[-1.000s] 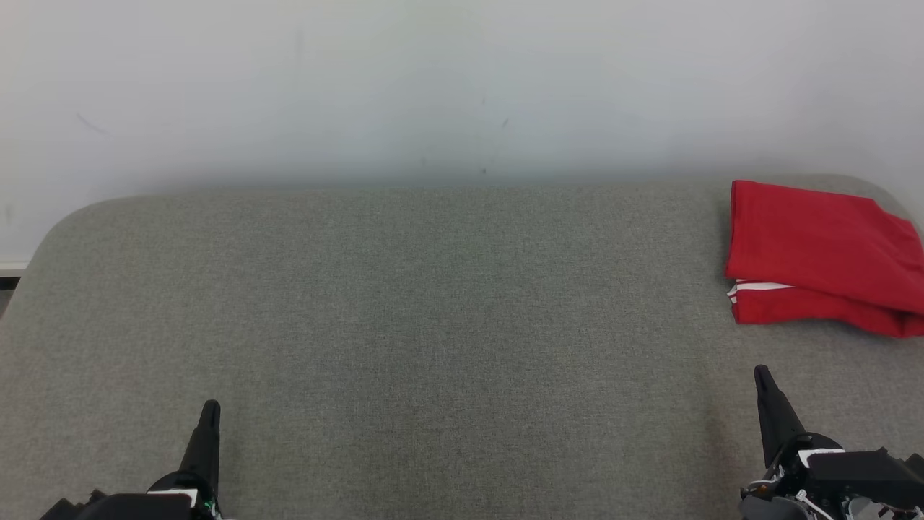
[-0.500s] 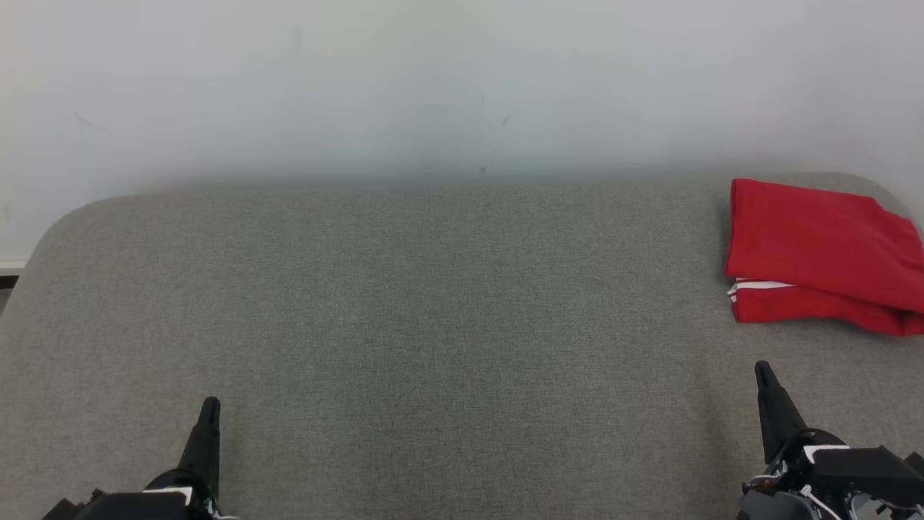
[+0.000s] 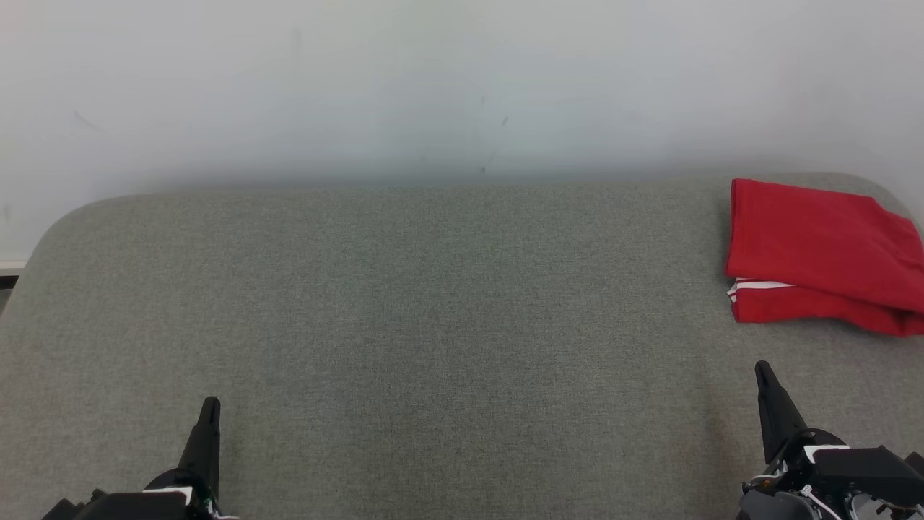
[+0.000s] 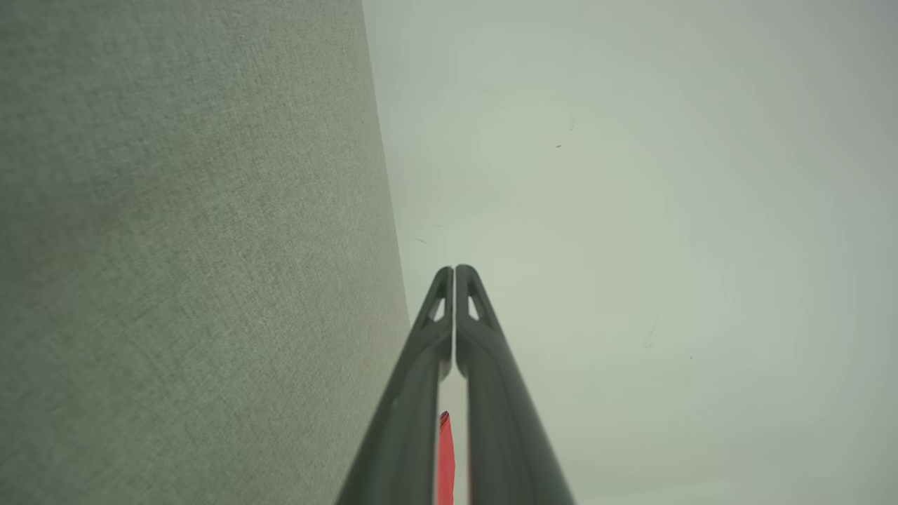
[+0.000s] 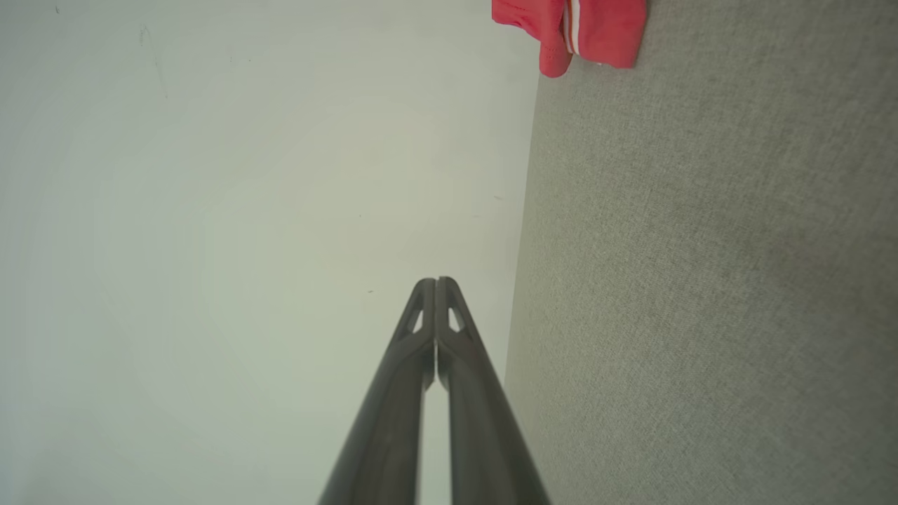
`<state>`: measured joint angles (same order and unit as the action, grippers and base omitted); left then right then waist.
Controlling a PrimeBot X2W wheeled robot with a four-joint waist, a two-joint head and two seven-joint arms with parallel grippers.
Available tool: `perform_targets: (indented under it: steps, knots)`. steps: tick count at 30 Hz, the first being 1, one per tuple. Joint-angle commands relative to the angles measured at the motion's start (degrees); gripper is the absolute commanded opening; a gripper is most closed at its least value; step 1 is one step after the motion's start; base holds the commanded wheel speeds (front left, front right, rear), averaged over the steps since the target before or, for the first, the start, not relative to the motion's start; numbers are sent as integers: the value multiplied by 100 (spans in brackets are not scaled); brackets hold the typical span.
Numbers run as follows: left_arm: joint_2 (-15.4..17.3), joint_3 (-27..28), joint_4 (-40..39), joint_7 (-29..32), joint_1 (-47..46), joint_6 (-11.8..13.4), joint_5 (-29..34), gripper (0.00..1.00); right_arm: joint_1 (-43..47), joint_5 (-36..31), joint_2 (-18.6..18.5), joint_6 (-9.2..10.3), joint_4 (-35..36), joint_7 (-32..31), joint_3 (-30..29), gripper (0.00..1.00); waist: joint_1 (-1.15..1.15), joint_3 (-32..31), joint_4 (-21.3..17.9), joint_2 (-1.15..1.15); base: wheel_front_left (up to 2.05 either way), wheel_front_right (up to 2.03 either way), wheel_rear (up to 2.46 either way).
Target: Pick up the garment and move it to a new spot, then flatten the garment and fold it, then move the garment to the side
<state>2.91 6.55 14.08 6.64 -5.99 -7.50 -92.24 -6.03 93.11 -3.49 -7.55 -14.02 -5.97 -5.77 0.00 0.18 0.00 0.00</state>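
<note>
The folded red garment [image 3: 816,249] rests at the far right end of the grey surface [image 3: 433,325], unmoved in the last second. The right gripper [image 3: 761,370] waits near it, the left gripper [image 3: 210,403] well apart from it, both closed, empty, barely shifted: the task looks finished.

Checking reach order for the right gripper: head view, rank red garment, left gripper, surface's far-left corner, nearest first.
From the right gripper:
1. red garment, folded just ahead, right side.
2. left gripper, across the surface, near left.
3. far-left corner, beyond that, by the wall.
</note>
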Motion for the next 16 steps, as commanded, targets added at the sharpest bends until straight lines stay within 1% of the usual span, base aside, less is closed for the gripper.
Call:
perform_targets:
  steps: [1,16]
  knots:
    - [-12,14,4,1,-54,-7,-31,0,-34,-20,14,12,-2,-9,-15,0,0,0,0,0,0,0,0]
    - [-12,13,4,0,-53,-7,-32,0,-35,-33,23,12,-3,-24,-30,0,0,0,0,0,0,0,0]
